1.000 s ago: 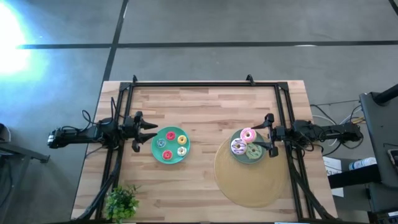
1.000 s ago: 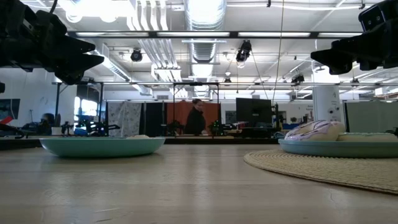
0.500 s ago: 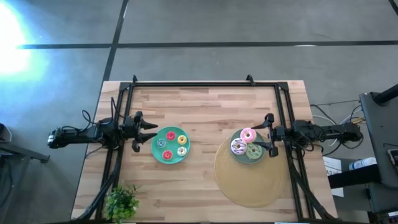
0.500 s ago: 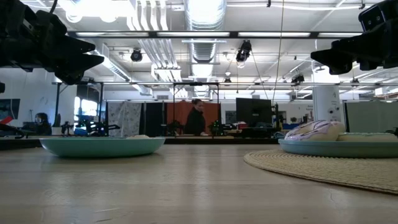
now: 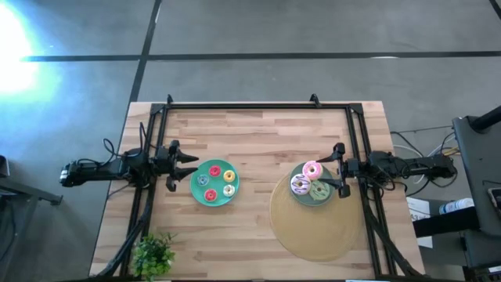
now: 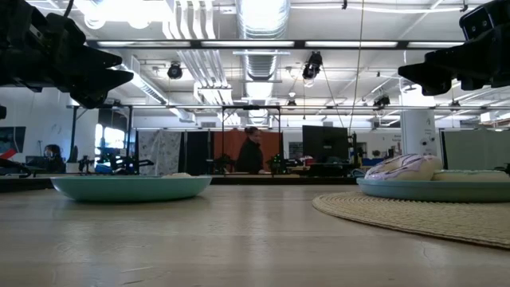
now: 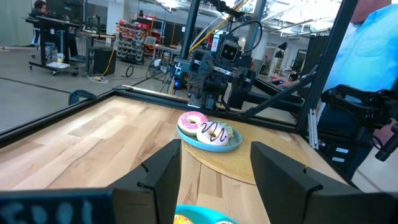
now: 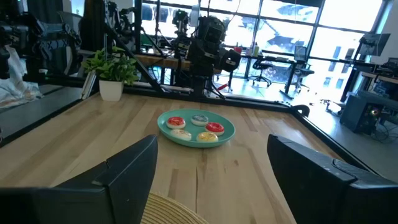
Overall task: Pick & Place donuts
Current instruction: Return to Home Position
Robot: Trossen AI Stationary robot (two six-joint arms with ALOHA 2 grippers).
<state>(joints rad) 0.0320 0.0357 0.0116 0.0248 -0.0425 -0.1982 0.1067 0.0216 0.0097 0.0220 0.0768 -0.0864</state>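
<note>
High view puts the left gripper [image 5: 188, 166], fingers spread and empty, beside the teal plate [image 5: 197, 189] of small donuts [image 5: 214, 171]. The right gripper [image 5: 333, 170], also released, flanks the big donuts [image 5: 312, 169] on the grey plate [image 5: 308, 201].

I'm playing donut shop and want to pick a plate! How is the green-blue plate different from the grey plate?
The green-blue plate holds five small donuts; the grey plate holds three big donuts. The green-blue plate sits straight on the wooden table; the grey plate sits on a round woven mat. On the green-blue plate the donuts lie apart; on the grey plate they crowd together. Both plates are round.
</note>
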